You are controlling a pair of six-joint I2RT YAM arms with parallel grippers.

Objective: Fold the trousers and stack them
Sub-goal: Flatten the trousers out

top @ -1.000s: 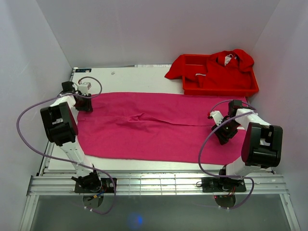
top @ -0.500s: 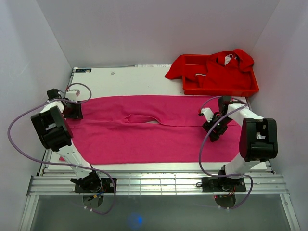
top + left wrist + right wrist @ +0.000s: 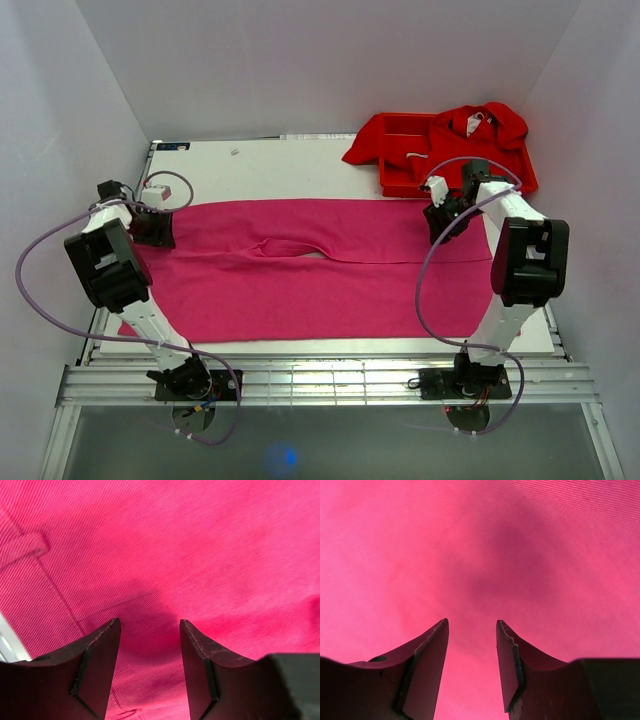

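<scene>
The magenta-pink trousers (image 3: 320, 270) lie spread flat across the white table, waist end at the left, legs running right, with a small pucker near the middle. My left gripper (image 3: 152, 232) is low over the far left corner of the trousers; in the left wrist view it (image 3: 150, 624) is open, with fabric (image 3: 200, 550) and a belt loop (image 3: 22, 547) below. My right gripper (image 3: 440, 222) is over the far right edge of the trousers, near the tray; in the right wrist view it (image 3: 472, 624) is open with plain fabric (image 3: 470, 540) filling the frame.
A red plastic tray (image 3: 510, 185) stands at the back right, holding bright red garments (image 3: 470, 135) that spill over its left rim. White walls close in on both sides. Purple cables loop from both arms. A metal rail (image 3: 320, 380) runs along the near edge.
My right gripper has moved away from me, from the trousers' right middle to their far right edge. My left gripper shifted left and pulled the waist end left; the cloth lies flatter and wider.
</scene>
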